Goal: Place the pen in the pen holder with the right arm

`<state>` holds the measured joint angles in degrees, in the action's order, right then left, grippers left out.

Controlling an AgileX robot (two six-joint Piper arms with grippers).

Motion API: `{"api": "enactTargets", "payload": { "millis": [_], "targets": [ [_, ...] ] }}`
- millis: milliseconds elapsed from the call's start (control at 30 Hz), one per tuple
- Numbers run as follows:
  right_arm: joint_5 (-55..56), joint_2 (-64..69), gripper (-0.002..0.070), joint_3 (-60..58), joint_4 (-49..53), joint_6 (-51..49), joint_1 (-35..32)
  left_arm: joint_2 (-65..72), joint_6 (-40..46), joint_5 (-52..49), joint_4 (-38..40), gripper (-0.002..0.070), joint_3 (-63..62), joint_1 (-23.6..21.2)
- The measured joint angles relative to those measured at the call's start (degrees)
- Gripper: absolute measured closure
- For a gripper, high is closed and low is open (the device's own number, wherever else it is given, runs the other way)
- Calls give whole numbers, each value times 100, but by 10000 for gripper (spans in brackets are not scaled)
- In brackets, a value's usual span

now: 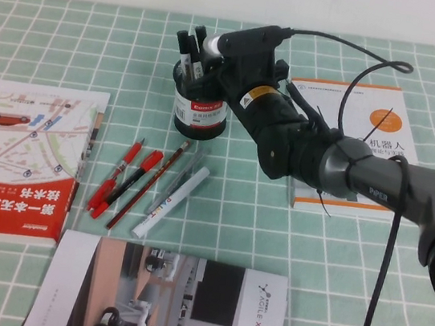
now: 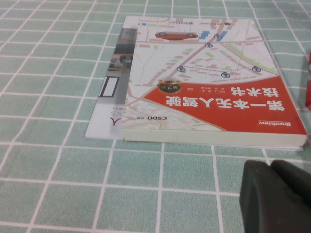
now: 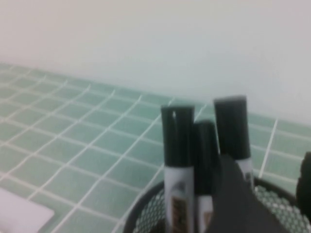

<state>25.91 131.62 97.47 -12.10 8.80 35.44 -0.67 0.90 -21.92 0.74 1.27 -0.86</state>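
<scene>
The black mesh pen holder (image 1: 200, 112) with a white and red label stands at the back middle of the table. Three black-capped markers with white barrels (image 1: 187, 52) stand upright in it. They also show in the right wrist view (image 3: 178, 145), inside the holder's mesh rim (image 3: 146, 218). I cannot tell which of them is the task's pen. My right gripper (image 1: 209, 63) hangs just above the holder's rim, open and empty (image 3: 266, 182), with bare mesh showing between its fingers (image 3: 231, 194). My left gripper (image 2: 270, 170) is shut and empty, low over the tablecloth near a book.
Red pens (image 1: 118, 177), a dark pencil (image 1: 149, 186) and an all-white marker (image 1: 170, 203) lie in front of the holder. A red and white book (image 1: 20, 155) (image 2: 209, 82) lies left, a white book (image 1: 370, 144) right under my arm, and a brochure (image 1: 166, 298) at the front.
</scene>
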Motion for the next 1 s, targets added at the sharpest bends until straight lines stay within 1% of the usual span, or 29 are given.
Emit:
{"api": "enactTargets", "payload": {
  "millis": [167,267,300,367,433,467,533,633,700,833,1000],
  "targets": [
    [-466,-164,397,0,10,0,10,0,0,0,0,679,0,0],
    [-1032,-430,409,0,10,-11,36,0,0,0,0,679,0,0],
    [-1312,-559,428,0,10,-9,58,0,0,0,0,679,0,0],
    [-1921,-818,491,0,34,-9,116,0,0,0,0,679,0,0],
    [-2652,-1137,596,0,120,-9,175,0,0,0,0,679,0,0],
    [-2946,-1298,630,0,164,-9,195,0,0,0,0,679,0,0],
    [-3617,-1628,668,0,265,16,275,0,0,0,0,679,0,0],
    [-4319,-2081,686,-70,314,193,390,0,0,0,0,679,0,0],
    [-4565,-2486,691,-278,311,262,446,0,0,0,0,679,0,0],
    [-4686,-3390,694,-931,323,290,457,0,0,0,0,679,0,0],
    [-4695,-4646,694,-2118,323,299,457,0,0,0,0,679,0,0]
  ]
}}
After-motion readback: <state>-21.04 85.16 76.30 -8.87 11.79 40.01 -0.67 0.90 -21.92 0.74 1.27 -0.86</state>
